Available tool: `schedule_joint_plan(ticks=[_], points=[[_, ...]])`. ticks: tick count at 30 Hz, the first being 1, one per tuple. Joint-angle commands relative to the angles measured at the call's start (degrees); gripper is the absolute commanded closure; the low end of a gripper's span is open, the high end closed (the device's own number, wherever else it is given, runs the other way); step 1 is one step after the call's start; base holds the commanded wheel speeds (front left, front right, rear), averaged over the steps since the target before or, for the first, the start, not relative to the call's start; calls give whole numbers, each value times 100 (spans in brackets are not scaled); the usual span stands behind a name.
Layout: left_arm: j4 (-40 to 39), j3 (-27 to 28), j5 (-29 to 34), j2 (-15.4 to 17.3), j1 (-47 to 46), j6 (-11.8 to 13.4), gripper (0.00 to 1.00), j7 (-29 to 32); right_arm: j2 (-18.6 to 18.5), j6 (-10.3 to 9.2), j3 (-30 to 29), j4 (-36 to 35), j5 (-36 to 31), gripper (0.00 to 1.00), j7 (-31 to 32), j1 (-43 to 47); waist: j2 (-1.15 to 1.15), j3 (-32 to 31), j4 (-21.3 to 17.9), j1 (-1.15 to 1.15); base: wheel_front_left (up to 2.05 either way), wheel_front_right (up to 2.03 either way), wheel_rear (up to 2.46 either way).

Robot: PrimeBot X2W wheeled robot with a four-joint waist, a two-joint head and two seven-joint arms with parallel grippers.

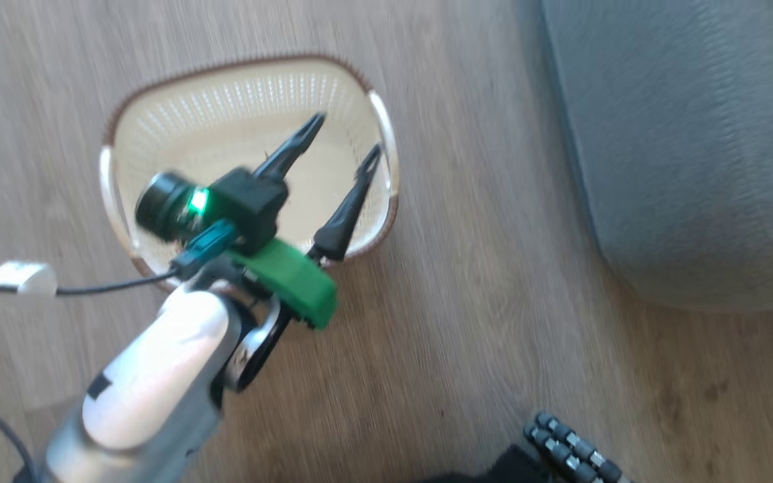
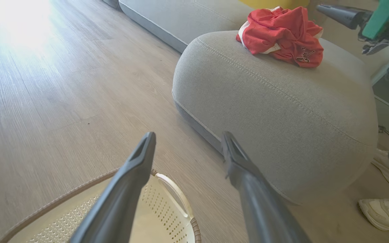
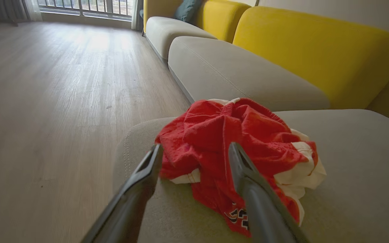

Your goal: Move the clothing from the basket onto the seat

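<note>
Spatial arrangement. The basket [image 1: 259, 94] stands on the floor [image 1: 480, 322], directly beneath the left gripper [image 1: 347, 133]. The seat [image 2: 265, 118] lies ahead and to the right of that gripper, near the basket but apart from it. The clothing [image 3: 235, 135] lies on top of the seat, just ahead of the right gripper [image 3: 195, 145]. A sofa [image 3: 235, 74] lies beyond the clothing.

My left end effector [image 1: 347, 136] stretches forward and down from a pale forearm [image 1: 151, 376], its two long dark fingers [image 1: 292, 149] spread wide. My right end effector [image 3: 195, 145] points ahead, fingers likewise parted.
</note>
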Motion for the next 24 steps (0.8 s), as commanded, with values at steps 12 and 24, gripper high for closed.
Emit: schedule_joint_plan(ticks=[12, 24], points=[[835, 878, -736, 258, 1237, 148, 0, -899, 373, -2, 1239, -2831, 624, 0, 241, 2940, -1, -2259, 730, 0, 0, 0, 0], [1768, 1449, -774, 290, 1796, -42, 0, -1098, 1296, -2, 1563, -3553, 31, 0, 112, 4639, -1, -2831, 1495, 0, 0, 0, 0]])
